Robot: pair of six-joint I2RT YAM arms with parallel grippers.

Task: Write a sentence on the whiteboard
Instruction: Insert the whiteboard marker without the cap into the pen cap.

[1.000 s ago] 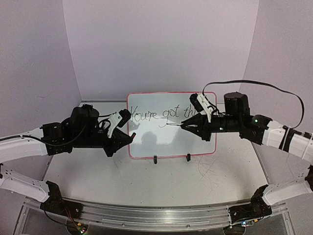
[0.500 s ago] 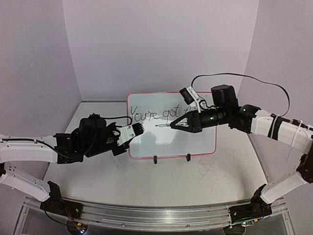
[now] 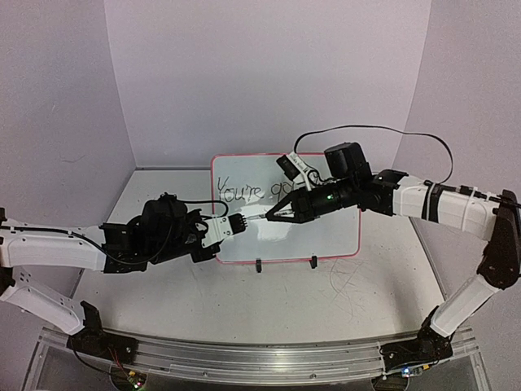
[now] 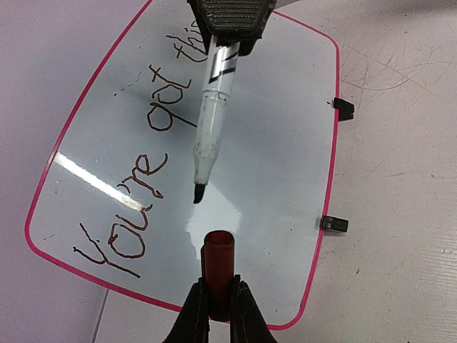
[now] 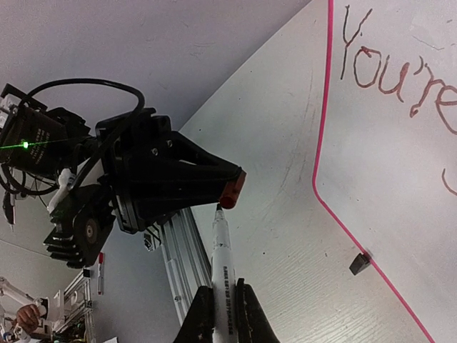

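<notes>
The whiteboard (image 3: pixel 326 232) stands on the table, its pink frame around white gloss. The sentence (image 3: pixel 244 194) runs across its upper part in thin dark writing; "You're go" shows in the top view and the arm hides the rest. My right gripper (image 3: pixel 275 216) is shut on a white marker (image 5: pixel 222 257) with its dark tip bare. My left gripper (image 3: pixel 234 225) is shut on a dark red cap (image 4: pixel 218 266), open end facing the marker (image 4: pixel 211 114). Tip and cap mouth (image 5: pixel 231 191) are nearly touching in the right wrist view. Both hover in front of the whiteboard (image 4: pixel 278 179), below the sentence (image 4: pixel 143 179).
Two black clip feet (image 3: pixel 259 265) (image 3: pixel 313 261) prop the board's lower edge. Grey scribble scratches (image 3: pixel 350 285) mark the tabletop in front of its right corner. An aluminium rail (image 3: pixel 244 354) runs along the near edge. Pale walls close in the back and sides.
My right gripper has carried the marker leftwards, away from the end of the sentence. My left gripper has swung right with the cap, so the two now meet in front of the board.
</notes>
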